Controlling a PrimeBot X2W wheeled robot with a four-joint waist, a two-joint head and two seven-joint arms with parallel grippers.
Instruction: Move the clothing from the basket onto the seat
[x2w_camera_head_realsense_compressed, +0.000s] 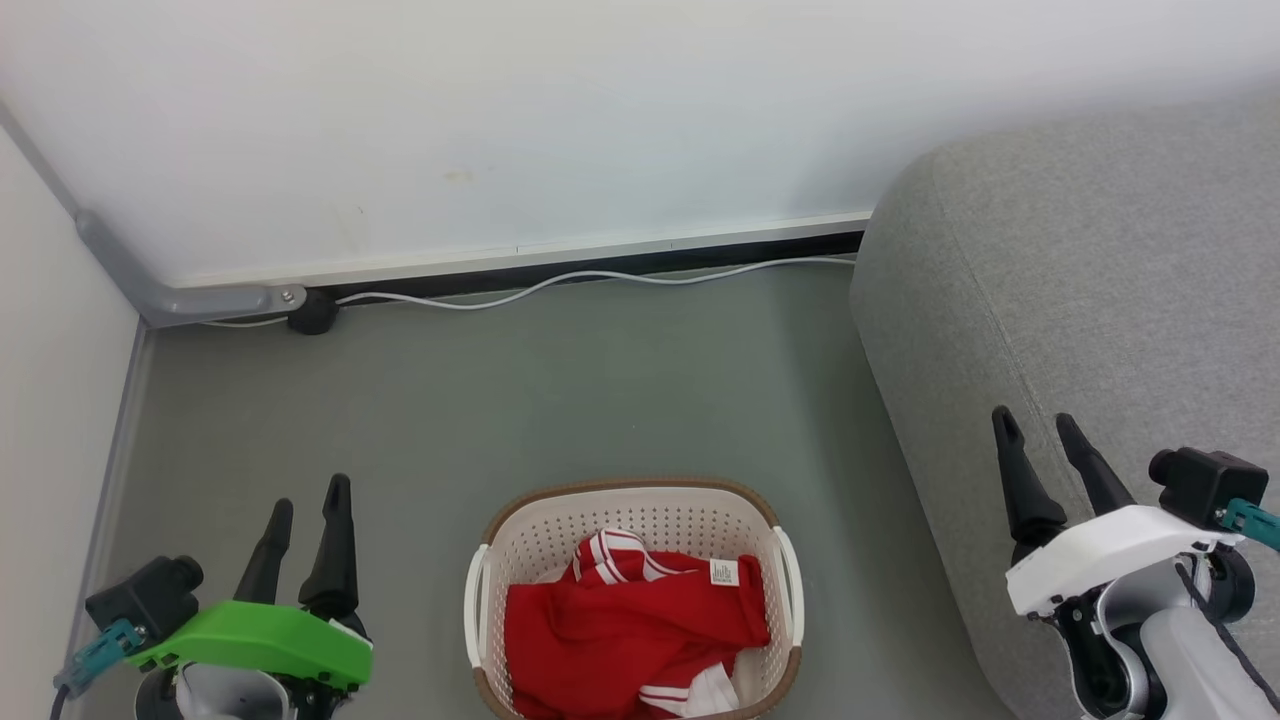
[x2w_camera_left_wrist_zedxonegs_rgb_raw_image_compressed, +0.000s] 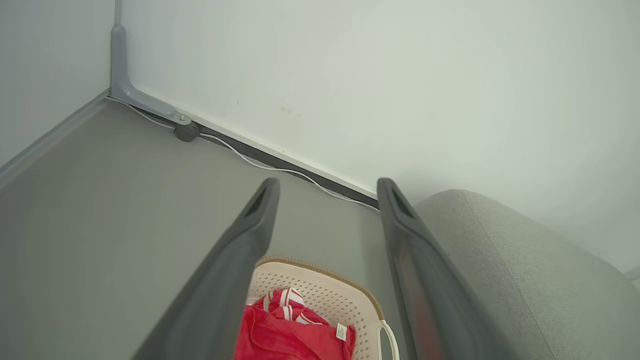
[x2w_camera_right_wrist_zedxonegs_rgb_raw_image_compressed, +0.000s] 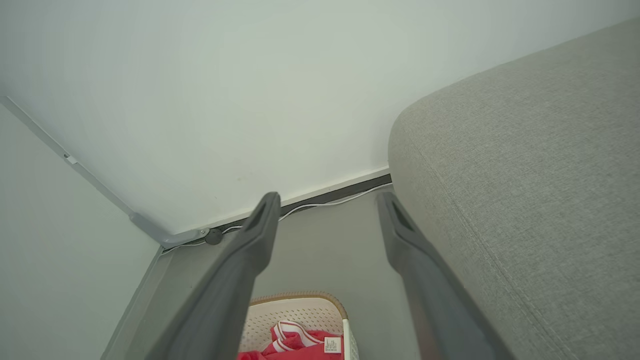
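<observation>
grey floor bears basket, sofa, cable

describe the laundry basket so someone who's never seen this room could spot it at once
Start at the big grey sofa on the robot's right; on the grey-green floor just to its left stands the basket. It is an oval cream tub with perforated walls, a brown rim and white side handles, the one thing holding red clothing with white stripes.
</observation>
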